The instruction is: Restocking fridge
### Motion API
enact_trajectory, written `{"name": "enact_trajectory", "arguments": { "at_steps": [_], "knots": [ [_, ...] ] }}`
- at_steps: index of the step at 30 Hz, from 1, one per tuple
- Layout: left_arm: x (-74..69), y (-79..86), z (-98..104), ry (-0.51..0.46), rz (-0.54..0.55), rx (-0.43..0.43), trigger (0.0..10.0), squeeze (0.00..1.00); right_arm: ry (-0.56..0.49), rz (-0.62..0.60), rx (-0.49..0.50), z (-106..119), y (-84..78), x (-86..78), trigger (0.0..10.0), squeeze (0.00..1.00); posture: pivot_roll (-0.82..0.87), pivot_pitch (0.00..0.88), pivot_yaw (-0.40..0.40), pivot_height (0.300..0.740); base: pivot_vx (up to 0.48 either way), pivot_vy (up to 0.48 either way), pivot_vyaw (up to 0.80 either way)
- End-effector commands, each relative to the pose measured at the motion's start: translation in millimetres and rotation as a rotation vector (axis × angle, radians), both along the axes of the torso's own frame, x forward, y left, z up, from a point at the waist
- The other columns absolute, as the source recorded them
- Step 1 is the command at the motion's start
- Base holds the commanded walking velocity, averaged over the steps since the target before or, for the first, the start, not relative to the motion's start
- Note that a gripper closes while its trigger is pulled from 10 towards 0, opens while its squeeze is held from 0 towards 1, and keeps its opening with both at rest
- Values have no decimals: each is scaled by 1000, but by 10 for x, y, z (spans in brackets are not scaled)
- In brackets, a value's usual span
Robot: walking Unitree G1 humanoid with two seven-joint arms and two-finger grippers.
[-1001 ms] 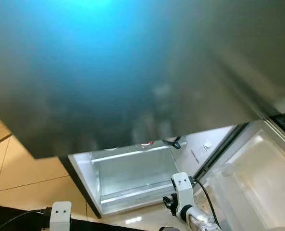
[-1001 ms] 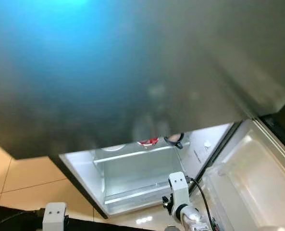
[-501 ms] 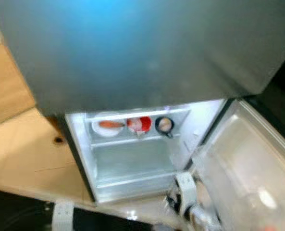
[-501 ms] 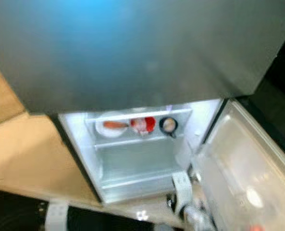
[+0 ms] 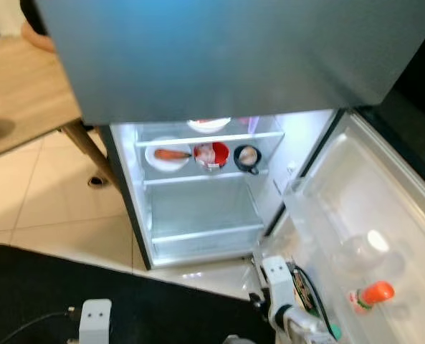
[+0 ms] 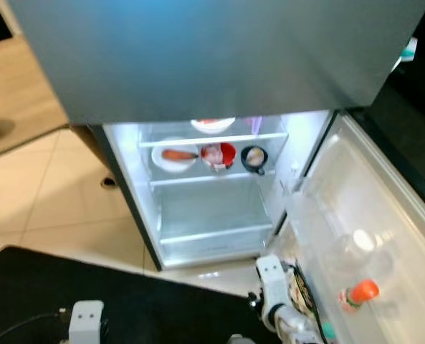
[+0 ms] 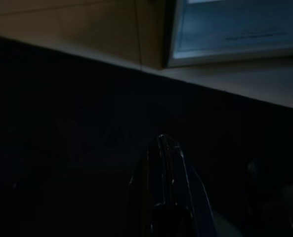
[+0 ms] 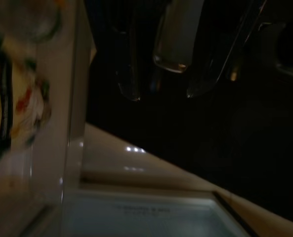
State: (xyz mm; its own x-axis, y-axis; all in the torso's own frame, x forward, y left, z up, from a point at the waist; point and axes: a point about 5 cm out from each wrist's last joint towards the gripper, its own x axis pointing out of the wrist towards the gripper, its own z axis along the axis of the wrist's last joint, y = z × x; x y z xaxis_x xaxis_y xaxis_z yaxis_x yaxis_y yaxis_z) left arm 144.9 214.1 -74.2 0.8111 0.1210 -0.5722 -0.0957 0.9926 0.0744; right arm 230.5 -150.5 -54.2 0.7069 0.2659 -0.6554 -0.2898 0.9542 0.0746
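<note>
The fridge [image 5: 219, 57] stands before me with its lower door [image 5: 370, 215] swung open to the right. On the lit middle shelf [image 5: 198, 179] sit a white plate with an orange item [image 5: 167, 155], a red bowl [image 5: 211, 155] and a small black cup [image 5: 246, 158]. A white dish [image 5: 208, 125] rests on the shelf above. An orange-capped bottle [image 5: 368, 295] lies in a door bin. My left gripper [image 7: 162, 148] hangs shut over the black mat. My right arm [image 5: 277, 276] hangs low by the door's inner edge.
A black mat [image 5: 54, 287] covers the floor at the front left. A wooden table [image 5: 18, 100] and its slanted leg [image 5: 83, 147] stand left of the fridge. Beige floor tiles [image 5: 47, 208] lie between them. A clear lidded container [image 5: 366, 247] sits in the door bin.
The camera has pulled back and tilted, so the fridge shelves, the door bins and the table have come into view. Both arms hang as before.
</note>
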Motion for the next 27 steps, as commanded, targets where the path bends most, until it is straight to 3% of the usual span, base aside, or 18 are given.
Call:
{"name": "enact_trajectory", "arguments": {
  "at_steps": [1,19,25,27],
  "knots": [
    [-100,15,-44,37,1,6,10000,0,34,0,10,-56,33,-79,10000,0,-105,110,-46,731,0,0,0],
    [15,-28,-20,30,-28,2,10000,0,39,-5,24,-60,43,-85,10000,0,-98,118,-49,731,0,0,0],
    [42,-43,-6,18,-36,9,10000,0,41,-2,30,-63,51,-92,10000,0,-96,121,-50,731,0,0,-800],
    [119,-62,37,-20,-40,4,10000,0,47,-18,30,-70,37,-99,10000,0,-94,123,-51,731,0,0,-800]
  ]
}}
